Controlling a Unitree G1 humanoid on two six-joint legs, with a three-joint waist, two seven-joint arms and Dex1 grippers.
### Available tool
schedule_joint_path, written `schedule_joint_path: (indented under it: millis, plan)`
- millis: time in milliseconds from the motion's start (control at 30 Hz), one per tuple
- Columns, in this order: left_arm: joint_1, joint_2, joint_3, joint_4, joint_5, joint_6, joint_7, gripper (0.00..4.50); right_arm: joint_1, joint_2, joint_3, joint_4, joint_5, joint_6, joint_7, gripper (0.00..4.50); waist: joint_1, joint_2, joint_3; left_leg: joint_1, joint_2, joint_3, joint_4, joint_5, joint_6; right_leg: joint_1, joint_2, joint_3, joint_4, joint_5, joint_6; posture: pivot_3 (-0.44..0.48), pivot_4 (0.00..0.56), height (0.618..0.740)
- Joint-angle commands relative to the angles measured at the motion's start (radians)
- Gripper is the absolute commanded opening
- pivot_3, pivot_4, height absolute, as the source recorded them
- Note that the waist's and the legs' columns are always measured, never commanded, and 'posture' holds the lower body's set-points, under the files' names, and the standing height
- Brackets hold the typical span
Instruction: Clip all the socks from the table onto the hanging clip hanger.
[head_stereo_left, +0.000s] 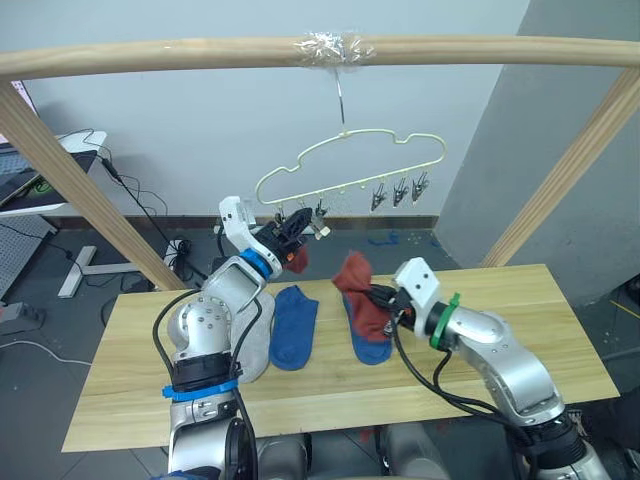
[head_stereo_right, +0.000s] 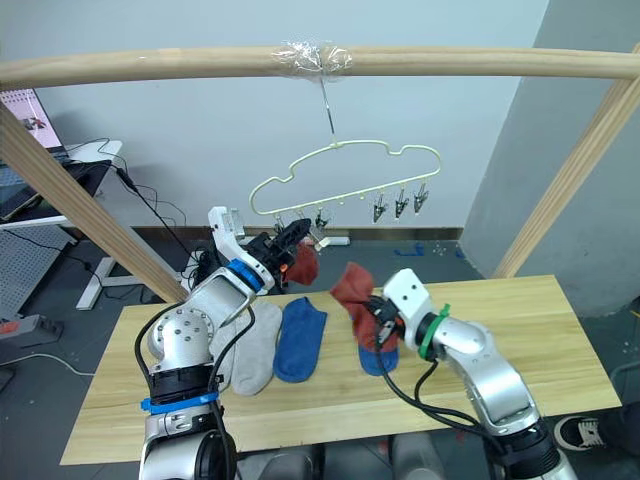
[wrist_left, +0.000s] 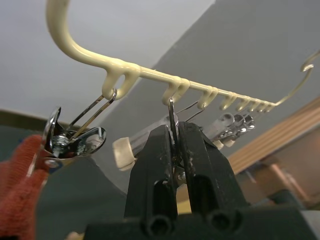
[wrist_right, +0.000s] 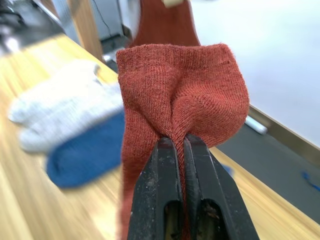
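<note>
I see my right gripper (wrist_right: 179, 142) pinching a ribbed rust sock (wrist_right: 182, 85); left gripper (wrist_left: 176, 131) squeezes a shiny metal clip (wrist_left: 171, 111) on the wire hanger (head_stereo_left: 352, 160)

I find no legible text, label, brand, number or sign anywhere in view.
</note>
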Motion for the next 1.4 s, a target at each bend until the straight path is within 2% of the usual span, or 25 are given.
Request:
schedule_joint_path:
  millis: [33, 500, 633, 733, 833, 933, 1100, 1133, 1167, 1267, 1400]
  plan:
    - [-0.009, 0.005, 0.004, -0.031, -0.06, 0.044, 0.024, 0.0, -0.039, 0.032, -0.003, -0.056, 0.019, 0.031, -0.033, 0.03, 0.002, 0.0, 0.0, 0.0, 0.0, 0.0, 0.0, 0.0, 0.0, 0.0, 0.0, 0.0, 0.0, 0.0, 0.0, -0.114, 0.159, 0.74]
    - [0.013, 0.009, -0.014, -0.061, -0.142, 0.06, 0.054, 0.0, -0.129, 0.075, 0.008, -0.004, 0.027, 0.034, -0.031, 0.03, 0.004, 0.0, 0.0, 0.0, 0.0, 0.0, 0.0, 0.0, 0.0, -0.001, 0.0, 0.0, -0.001, 0.003, -0.005, -0.1, 0.166, 0.74]
    - [0.025, 0.03, -0.035, -0.086, -0.105, 0.035, 0.038, 0.0, -0.133, 0.082, 0.006, 0.007, 0.023, 0.029, -0.032, 0.03, 0.004, 0.0, 0.0, -0.001, 0.0, 0.0, -0.001, 0.0, 0.0, -0.001, 0.0, 0.0, -0.001, 0.003, -0.005, -0.093, 0.166, 0.74]
    - [0.036, 0.036, -0.042, -0.092, -0.091, 0.007, 0.031, 0.83, -0.126, 0.082, 0.006, 0.01, 0.022, 0.025, -0.032, 0.0, 0.005, 0.0, 0.0, -0.001, 0.0, 0.0, -0.001, 0.0, 0.0, -0.001, 0.0, 0.0, -0.002, 0.003, -0.005, -0.093, 0.166, 0.74]
    - [0.039, 0.044, -0.043, -0.088, -0.099, 0.005, 0.026, 1.9, -0.124, 0.087, 0.005, 0.009, 0.027, 0.022, -0.032, 0.0, 0.006, 0.0, 0.0, -0.001, 0.0, 0.0, -0.001, 0.0, 0.0, -0.001, 0.0, 0.0, -0.002, 0.003, -0.005, -0.094, 0.167, 0.74]
    - [0.04, 0.057, -0.042, -0.086, -0.103, 0.009, 0.026, 2.6, -0.126, 0.094, 0.004, 0.01, 0.031, 0.022, -0.033, 0.0, 0.005, 0.0, 0.0, -0.001, 0.0, 0.0, -0.001, 0.0, 0.0, -0.001, 0.0, 0.0, -0.002, 0.003, -0.005, -0.094, 0.167, 0.74]
    - [0.067, 0.158, -0.099, -0.121, -0.025, 0.004, -0.037, 4.06, -0.128, 0.142, 0.001, 0.032, 0.06, 0.045, -0.035, 0.0, 0.002, 0.0, 0.0, -0.001, 0.0, 0.0, -0.003, 0.0, 0.0, -0.002, 0.0, 0.0, -0.002, 0.003, -0.005, -0.094, 0.167, 0.74]
    - [0.078, 0.179, -0.101, -0.144, -0.035, 0.016, -0.049, 4.38, -0.13, 0.166, -0.009, 0.045, 0.084, 0.061, -0.035, 0.25, 0.001, 0.0, 0.0, 0.0, 0.0, 0.0, -0.004, 0.0, 0.0, -0.002, 0.0, 0.0, -0.002, 0.003, -0.005, -0.094, 0.167, 0.74]
    - [0.087, 0.196, -0.1, -0.164, -0.045, 0.026, -0.058, 4.5, -0.132, 0.187, -0.019, 0.055, 0.108, 0.076, -0.035, 0.6, 0.002, 0.0, 0.0, 0.0, 0.0, 0.0, -0.004, 0.0, 0.0, -0.002, 0.0, 0.001, -0.002, 0.003, -0.006, -0.094, 0.167, 0.74]
    - [0.106, 0.255, -0.089, -0.211, -0.061, 0.048, -0.083, 4.5, -0.146, 0.23, -0.047, 0.085, 0.155, 0.109, -0.042, 1.33, 0.002, 0.0, 0.0, -0.001, 0.001, 0.0, -0.006, 0.0, 0.0, -0.002, 0.001, 0.0, -0.003, 0.003, -0.006, -0.081, 0.158, 0.74]
    - [0.12, 0.316, -0.083, -0.249, -0.061, 0.059, -0.1, 4.5, -0.153, 0.232, -0.065, 0.1, 0.186, 0.14, -0.041, 2.75, 0.005, 0.0, 0.0, 0.0, 0.001, 0.0, -0.007, 0.0, 0.0, -0.003, 0.0, 0.0, -0.004, 0.003, -0.006, -0.067, 0.153, 0.74]
